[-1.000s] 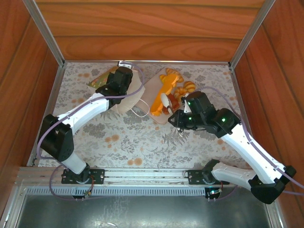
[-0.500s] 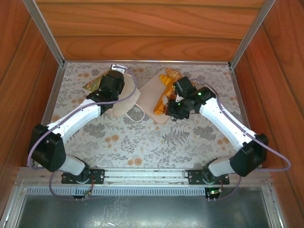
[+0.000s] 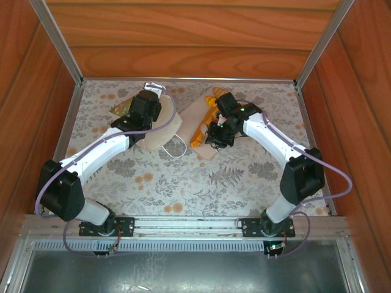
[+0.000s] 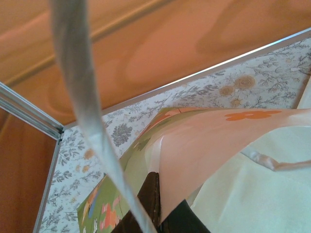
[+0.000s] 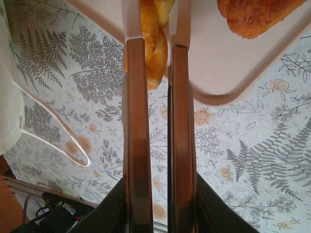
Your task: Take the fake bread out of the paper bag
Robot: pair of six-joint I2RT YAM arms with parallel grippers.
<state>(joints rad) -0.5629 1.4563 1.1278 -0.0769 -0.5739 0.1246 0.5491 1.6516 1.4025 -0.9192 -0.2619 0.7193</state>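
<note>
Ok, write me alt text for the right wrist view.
The right gripper pinches a golden toy pastry at the rounded corner of a pale pink tray, where a second pastry lies. Below is a fern-printed tablecloth, with a white cord handle looping at left.

A pale cloth (image 3: 183, 180), printed with grey ferns and orange flowers, is being used to cover the table. A pink tray (image 3: 195, 116) is being borne flat on it, toward the far middle, with one rounded corner turned to the near side. The space is being closed in by wooden walls (image 3: 183, 36) and edged by aluminium rails (image 3: 58, 39). Past the near edge, what seems a grey metal sheet (image 3: 183, 268) is being lit dully.
</note>
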